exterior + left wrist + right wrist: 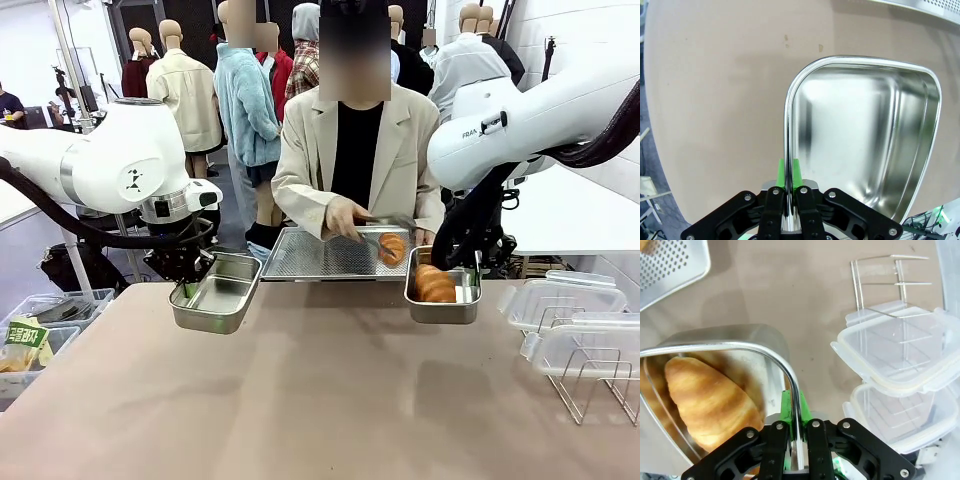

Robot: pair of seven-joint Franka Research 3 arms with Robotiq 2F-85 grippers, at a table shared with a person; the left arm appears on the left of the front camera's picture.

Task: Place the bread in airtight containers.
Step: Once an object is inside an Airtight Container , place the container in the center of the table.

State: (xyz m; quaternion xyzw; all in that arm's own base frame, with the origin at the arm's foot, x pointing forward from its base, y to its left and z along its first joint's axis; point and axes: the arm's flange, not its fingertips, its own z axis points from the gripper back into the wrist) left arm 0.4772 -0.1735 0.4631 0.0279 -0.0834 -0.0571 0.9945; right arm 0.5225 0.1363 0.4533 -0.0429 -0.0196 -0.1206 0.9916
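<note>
Left tool (789, 171) pinching empty tin (865, 125) rim, right tool (795, 407) pinching second tin (757, 335) (croissant (710, 400) inside)

Right gripper (793, 410) clamps the tin (754, 335) at its rim, croissant (710, 400) inside; clear lids (895, 350) apparently racked nearby.

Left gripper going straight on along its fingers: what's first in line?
The left gripper is shut on the rim of the empty tin, so its wall comes first. Past that, probably the table; depth unclear.
</note>
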